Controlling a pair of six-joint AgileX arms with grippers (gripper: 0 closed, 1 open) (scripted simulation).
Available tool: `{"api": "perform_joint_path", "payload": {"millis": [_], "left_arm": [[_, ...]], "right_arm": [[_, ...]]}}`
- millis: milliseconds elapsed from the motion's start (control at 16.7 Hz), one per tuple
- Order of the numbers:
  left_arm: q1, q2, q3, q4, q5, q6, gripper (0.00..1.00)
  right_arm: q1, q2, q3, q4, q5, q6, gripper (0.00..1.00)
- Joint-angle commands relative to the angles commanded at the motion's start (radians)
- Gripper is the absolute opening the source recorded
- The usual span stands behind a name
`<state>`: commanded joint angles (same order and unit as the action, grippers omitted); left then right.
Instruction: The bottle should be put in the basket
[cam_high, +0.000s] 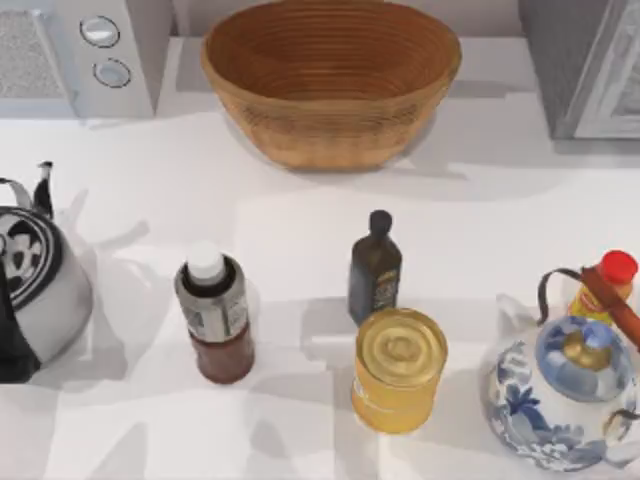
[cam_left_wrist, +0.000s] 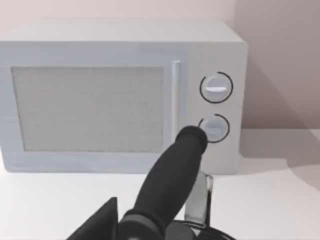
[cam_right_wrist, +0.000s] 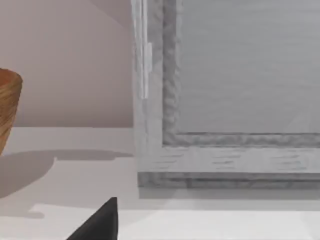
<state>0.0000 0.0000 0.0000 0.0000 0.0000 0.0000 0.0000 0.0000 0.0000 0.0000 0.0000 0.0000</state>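
Three bottles standing on the white table (cam_high: 300, 210), none in the basket (cam_high: 330, 80)
I am seeing the bottle (cam_high: 214, 312) upright left of centre, its grey label's print unreadable, well apart from the basket at the far edge; whether my grippers are open, I cannot tell

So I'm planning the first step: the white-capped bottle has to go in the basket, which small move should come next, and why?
Probably bring the left arm over the bottle. It stands upright and untouched at the table's front left, nearer that side, with the basket empty behind it at the back.
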Motion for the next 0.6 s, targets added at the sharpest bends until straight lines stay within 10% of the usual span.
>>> {"api": "perform_joint_path", "payload": {"millis": [600], "left_arm": [[-0.122, 0.383, 0.084, 0.326, 0.152, 0.045, 1.00]], "right_arm": [[0.000, 0.000, 0.000, 0.000, 0.000, 0.000, 1.00]]}}
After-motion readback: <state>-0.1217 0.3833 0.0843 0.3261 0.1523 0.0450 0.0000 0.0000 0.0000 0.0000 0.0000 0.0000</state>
